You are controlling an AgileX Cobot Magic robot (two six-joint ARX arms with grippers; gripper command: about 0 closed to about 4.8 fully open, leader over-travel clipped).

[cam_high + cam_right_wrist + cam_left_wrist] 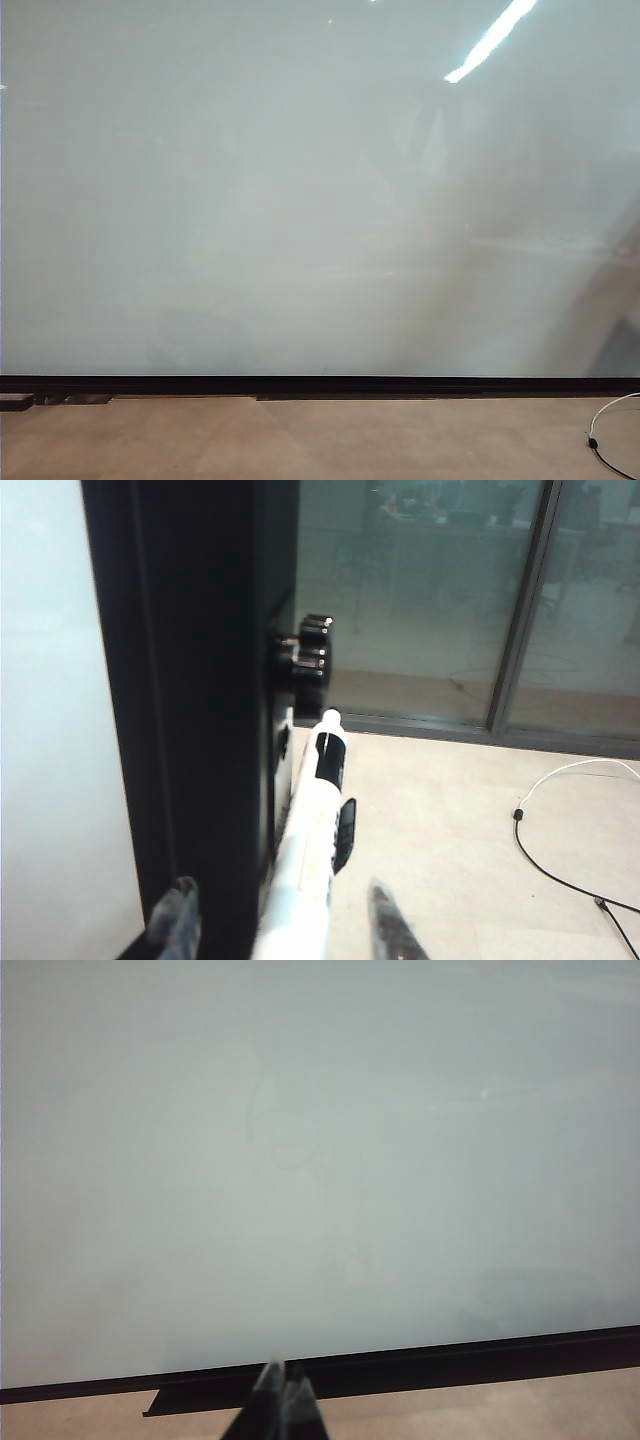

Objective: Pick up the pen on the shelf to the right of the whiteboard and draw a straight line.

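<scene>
The whiteboard (pixel 300 200) fills most of the exterior view, a pale grey-blue surface with a streak of glare near its upper right and a thin black strip (pixel 320 384) along its lower edge, above the beige floor (pixel 300 440); no arm shows there. In the left wrist view the left gripper (pixel 283 1385) sits low in front of the board, its two dark fingertips pressed together with nothing between them. The right gripper (pixel 285 920) is at the board's black side frame (pixel 190 680), its jaws parted with one fingertip on either side of the pen (pixel 305 860). The pen, whitish with a black clip, lies close along that frame; whether the fingertips touch it yet is hard to judge. A white cable (pixel 570 780) trails across the floor nearby.
</scene>
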